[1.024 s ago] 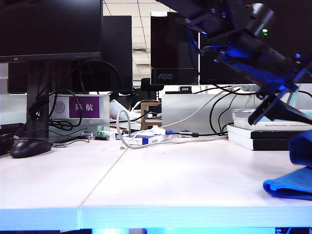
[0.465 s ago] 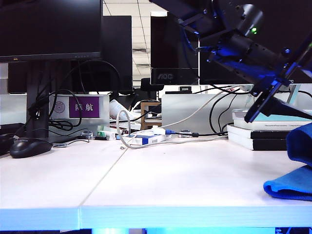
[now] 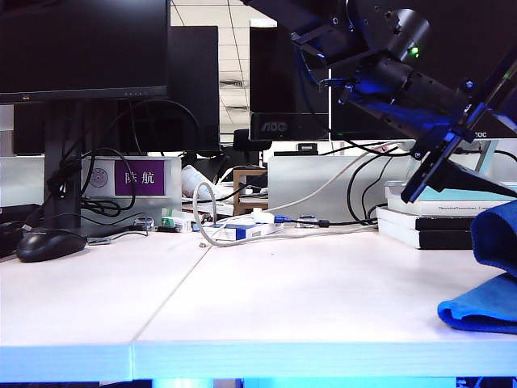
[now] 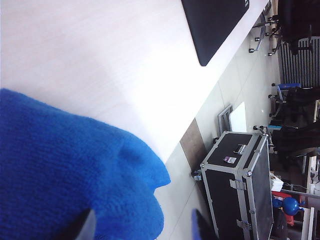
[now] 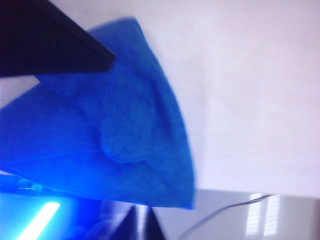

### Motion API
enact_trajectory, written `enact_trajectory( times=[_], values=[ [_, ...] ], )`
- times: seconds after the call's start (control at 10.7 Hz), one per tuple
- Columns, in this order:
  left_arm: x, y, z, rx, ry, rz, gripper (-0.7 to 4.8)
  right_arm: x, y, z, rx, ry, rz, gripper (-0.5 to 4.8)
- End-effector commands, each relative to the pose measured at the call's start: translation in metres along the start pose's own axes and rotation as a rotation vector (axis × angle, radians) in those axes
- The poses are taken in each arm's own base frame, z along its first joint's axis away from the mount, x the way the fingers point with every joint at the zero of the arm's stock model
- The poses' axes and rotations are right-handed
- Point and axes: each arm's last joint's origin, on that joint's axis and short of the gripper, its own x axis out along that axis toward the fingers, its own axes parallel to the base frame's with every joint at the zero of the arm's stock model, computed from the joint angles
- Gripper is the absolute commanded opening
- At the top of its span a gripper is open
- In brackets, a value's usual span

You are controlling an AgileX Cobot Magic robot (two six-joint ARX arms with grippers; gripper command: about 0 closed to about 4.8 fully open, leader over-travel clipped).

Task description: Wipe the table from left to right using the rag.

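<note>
From my exterior view, the rag [image 3: 485,279] lies on the table [image 3: 283,299] at its far right edge. The mouse [image 3: 50,244] sits far left. Stacked books [image 3: 436,222] lie behind the rag, monitors [image 3: 89,48] behind everything.

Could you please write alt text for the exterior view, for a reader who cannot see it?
A bright blue rag lies bunched at the right edge of a white table, with a black robot arm slanting down above it, its right gripper clear of the cloth. A black mouse, monitors and cables sit behind.
</note>
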Motion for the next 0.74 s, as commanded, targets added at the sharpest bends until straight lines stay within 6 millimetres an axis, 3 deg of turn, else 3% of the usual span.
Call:
enact_trajectory(
  times=[0.09,0.28,0.37,0.74],
  values=[
    [-0.006,-0.004,0.003,0.022,-0.011,-0.015,2.56,0.01,-0.006,0.001,0.177,-0.062,0.16,-0.01],
    [-0.006,-0.004,0.003,0.023,-0.012,-0.014,2.56,0.02,-0.009,0.005,0.217,-0.053,0.184,-0.01],
    [-0.006,-0.005,0.003,0.041,-0.015,-0.016,2.56,0.046,-0.015,0.01,0.335,-0.02,0.295,-0.01],
    [-0.006,-0.004,0.003,0.049,-0.019,-0.013,2.56,0.074,-0.025,-0.006,0.533,-0.019,0.404,-0.01]
  ],
)
